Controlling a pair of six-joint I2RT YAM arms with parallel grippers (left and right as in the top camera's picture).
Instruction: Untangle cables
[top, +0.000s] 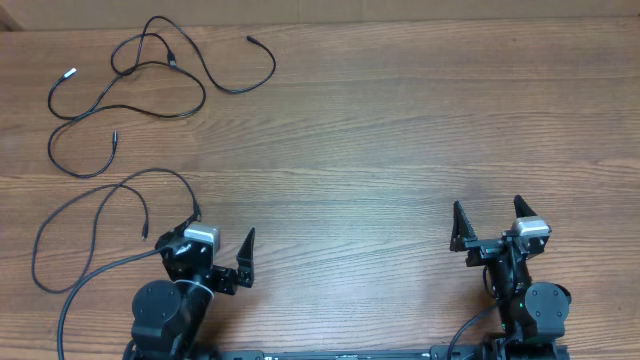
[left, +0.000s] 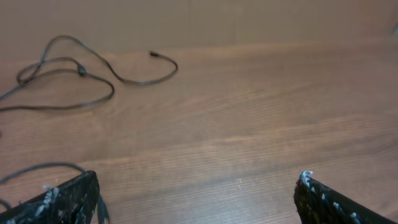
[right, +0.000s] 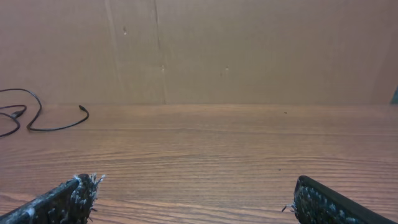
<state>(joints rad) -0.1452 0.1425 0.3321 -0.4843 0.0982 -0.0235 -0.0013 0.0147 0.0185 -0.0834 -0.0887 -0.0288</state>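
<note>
Sprawling in loose, crossing loops on the wood-grain table (top: 400, 120), the cables (top: 130, 75) lie up and to the left of the left gripper (top: 222, 232). They are thin black cords with small plugs, and one has a silvery-white tip (top: 70, 72). A lone cord (top: 160, 171) curves just left of that gripper, one end close by its outer finger; whether they touch cannot be told. The left gripper stands spread wide and grips nothing, its black pads (left: 68, 196) rough and flecked with pale scuffs. Well to its right, the right gripper (top: 488, 205) gapes equally wide, holding nothing, above streaky brown grain.
</note>
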